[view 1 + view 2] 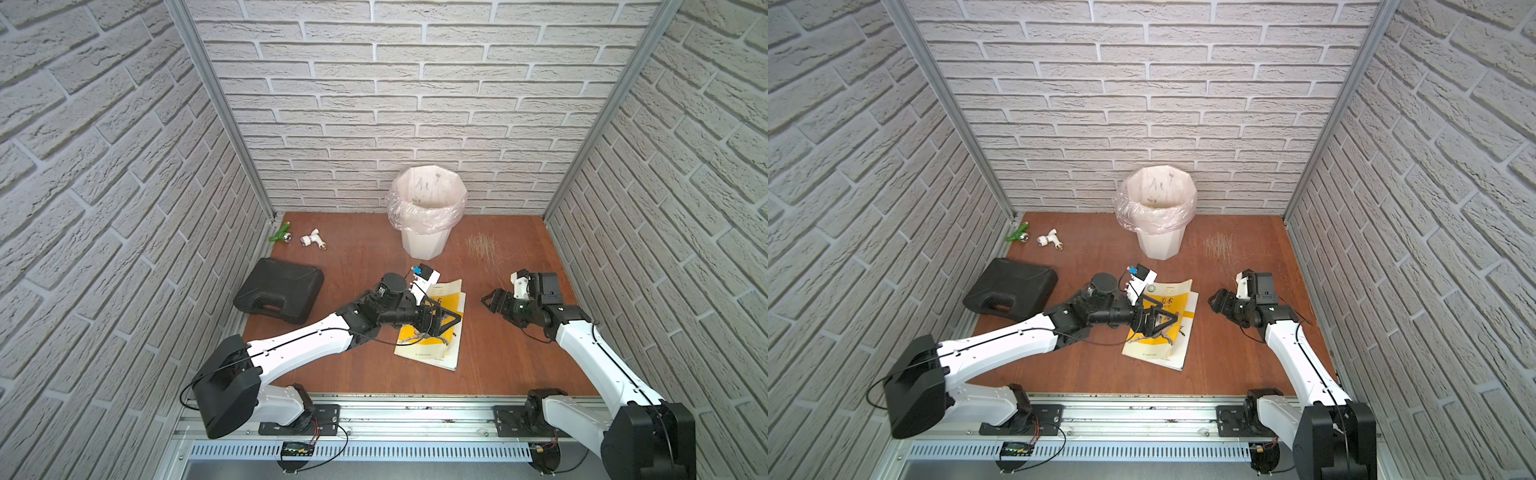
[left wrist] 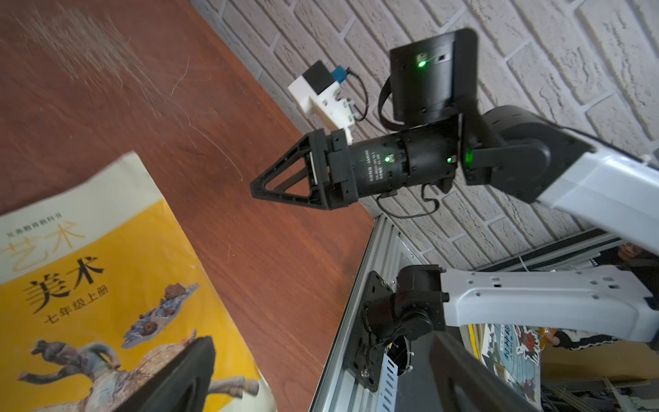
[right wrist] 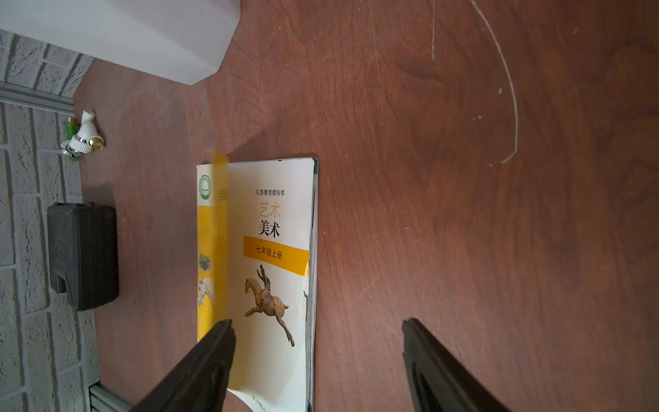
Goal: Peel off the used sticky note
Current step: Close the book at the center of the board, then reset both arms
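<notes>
Looking through every view, nobody can pick out the used sticky note for sure. In the right wrist view a blurry yellow-orange strip point(image 3: 220, 232) runs from the tip of one finger point(image 3: 214, 356) of the right pincer point(image 3: 318, 323) up across the book. It is too fuzzy to tell what it is. Next to the strip shows a white page point(image 3: 285, 178) with a brown horse and rider on it.

The thin paper book with the yellow-orange cover and a horse picture point(image 1: 428, 353) lies on the brown wooden table point(image 1: 353, 374). It is right under the left pincer point(image 1: 445, 325) and just beside the right pincer.

The left pincer hangs over the cover with its fingers spread wide, gripping nothing. The right pincer's fingers are apart too and hold nothing. One tip is over the book and the other is over bare table.

Past both pincers, by the back wall, stands a white plastic bin with a clear bag in it point(image 1: 426, 245). A black plastic case with a handle point(image 1: 278, 291) lies on the far side of the left pincer, away from the right pincer. Farther past the case, a small white pipe piece point(image 1: 312, 240) and a small green pipe piece point(image 1: 280, 234) lie near each other. A patch of pale scratches point(image 1: 480, 245) marks the table past the right pincer.
</notes>
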### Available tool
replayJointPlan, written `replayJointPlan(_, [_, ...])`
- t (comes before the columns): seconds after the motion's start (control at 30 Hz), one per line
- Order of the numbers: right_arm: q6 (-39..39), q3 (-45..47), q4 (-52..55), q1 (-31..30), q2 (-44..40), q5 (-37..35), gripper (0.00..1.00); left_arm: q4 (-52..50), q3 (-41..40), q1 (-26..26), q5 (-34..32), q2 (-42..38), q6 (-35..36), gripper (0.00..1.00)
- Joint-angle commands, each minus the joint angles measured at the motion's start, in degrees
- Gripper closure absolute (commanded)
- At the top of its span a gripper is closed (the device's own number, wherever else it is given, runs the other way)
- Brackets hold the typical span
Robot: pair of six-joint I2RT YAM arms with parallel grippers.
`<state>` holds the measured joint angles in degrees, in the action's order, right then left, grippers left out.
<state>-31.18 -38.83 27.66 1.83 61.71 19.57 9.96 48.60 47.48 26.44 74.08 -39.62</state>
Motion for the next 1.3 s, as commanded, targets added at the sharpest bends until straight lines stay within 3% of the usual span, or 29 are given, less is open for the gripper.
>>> replayJointPlan(0.0, [0.67,-1.33,-3.87,0.91,-1.38,0.59,0.22,-6.06,1.11,-0.51,-3.38,-4.28,4.46,0.02])
replayJointPlan(0.2, [2.79,-1.4,-9.11,1.54,-2.02,-1.54,0.18,-9.53,-3.12,-6.86,-8.93,-8.89,4.96,0.02])
replayJointPlan(0.27, [4.27,-0.66,-11.89,1.55,-2.8,-3.66,0.02,-11.12,-4.63,-9.77,-11.93,-10.61,5.62,0.02])
replayJointPlan(0.3, [4.88,-0.16,-13.42,1.57,-3.32,-5.06,0.0,-12.03,-5.36,-11.17,-13.81,-11.64,6.14,0.02])
replayJointPlan(0.47, [7.53,4.7,-23.12,1.63,-6.34,-14.46,0.0,-15.59,-9.59,-19.34,-25.51,-18.05,8.45,0.02])
replayJointPlan(0.57, [8.29,11.06,-35.15,1.54,-7.81,-17.95,0.0,-14.6,-13.02,-23.05,-34.39,-21.2,10.82,0.02])
replayJointPlan(0.73, [14.87,22.56,-61.74,1.52,-5.41,-20.46,0.0,-6.14,-20.25,-25.9,-52.29,-24.31,16.97,0.02])
replayJointPlan(0.9, [19.54,23.05,-66.97,1.52,1.11,-25.66,0.0,11.82,-27.44,-28.06,-65.5,-20.21,29.64,0.02])
replayJointPlan(1.0, [20.56,24.0,-74.14,1.66,5.25,-28.71,0.0,22.84,-30.07,-30.84,-66.41,-15.14,37.43,0.02])
replayJointPlan(1.13, [24.98,21.99,-70.59,1.6,6.78,-28.59,0.0,28.77,-30.67,-35.63,-64.17,-8.19,39.95,0.02])
replayJointPlan(1.27, [24.81,23.87,-78.01,1.6,13.7,-28.68,0.0,40.34,-32.71,-40.68,-57.54,0.6,40.74,0.02])
